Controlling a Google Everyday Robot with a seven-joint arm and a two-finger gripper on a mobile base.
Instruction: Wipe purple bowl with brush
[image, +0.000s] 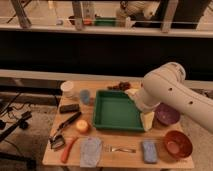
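Note:
The purple bowl (167, 114) sits at the right of the wooden table (127, 140), partly behind my white arm (167, 92). The brush (67, 124) lies at the left, slanted, its black handle pointing to the back right and its wider head (57, 142) toward the front left. My arm reaches in from the right over the table, between the green tray (117, 111) and the purple bowl. My gripper is open and shows at the tray's right side. Nothing is seen being held.
An orange-red bowl (177, 144) stands front right. At the front lie a blue sponge (149, 151), a fork (120, 149), a grey cloth (91, 151) and an orange-red stick (67, 149). At the left are a yellow fruit (82, 126), a black block (69, 108), a blue cup (85, 96) and a white cup (67, 89).

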